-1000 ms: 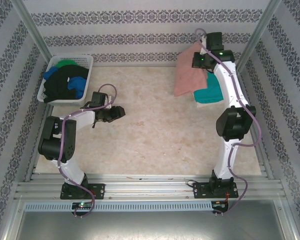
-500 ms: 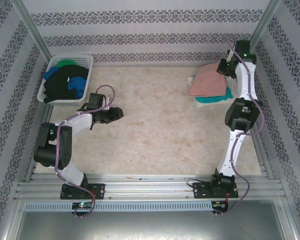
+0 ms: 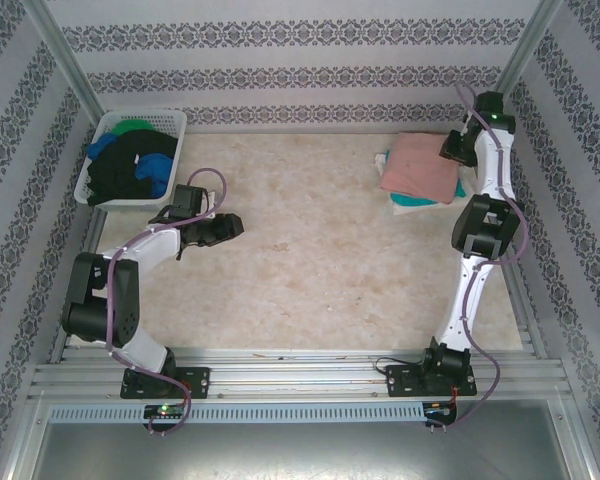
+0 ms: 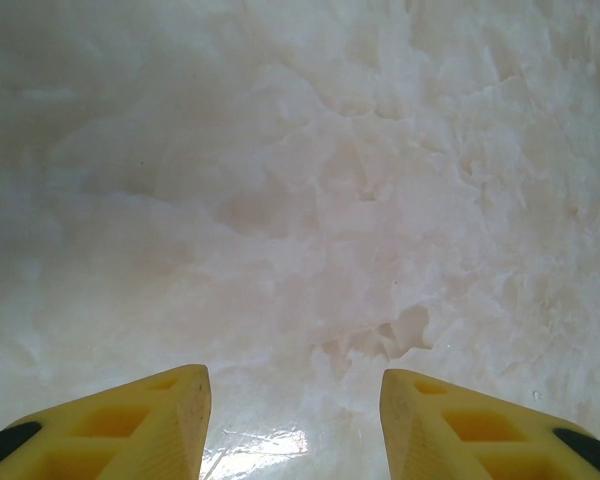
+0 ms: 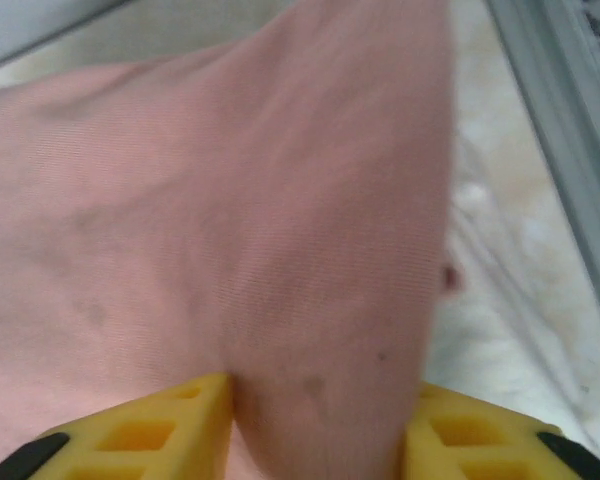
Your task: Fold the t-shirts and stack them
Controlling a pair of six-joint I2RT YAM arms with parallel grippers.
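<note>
Salmon-pink t-shirt (image 3: 418,165): folded atop the teal t-shirt (image 3: 412,200), far right corner of the table (image 3: 320,260).
Right gripper (image 5: 318,405): at its right edge, jaws apart, cloth ridge between them.
Left gripper (image 3: 228,226): jaws apart, empty, nearer the basket (image 3: 176,122).

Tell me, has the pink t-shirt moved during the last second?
Yes. The pink t-shirt shifted right, toward the right frame post, and lies on the teal t-shirt.

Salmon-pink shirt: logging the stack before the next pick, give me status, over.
Left gripper open, empty, above table. Right gripper open, salmon-pink shirt fold between jaws. Shirt lies folded atop teal shirt. Nothing blocking.
</note>
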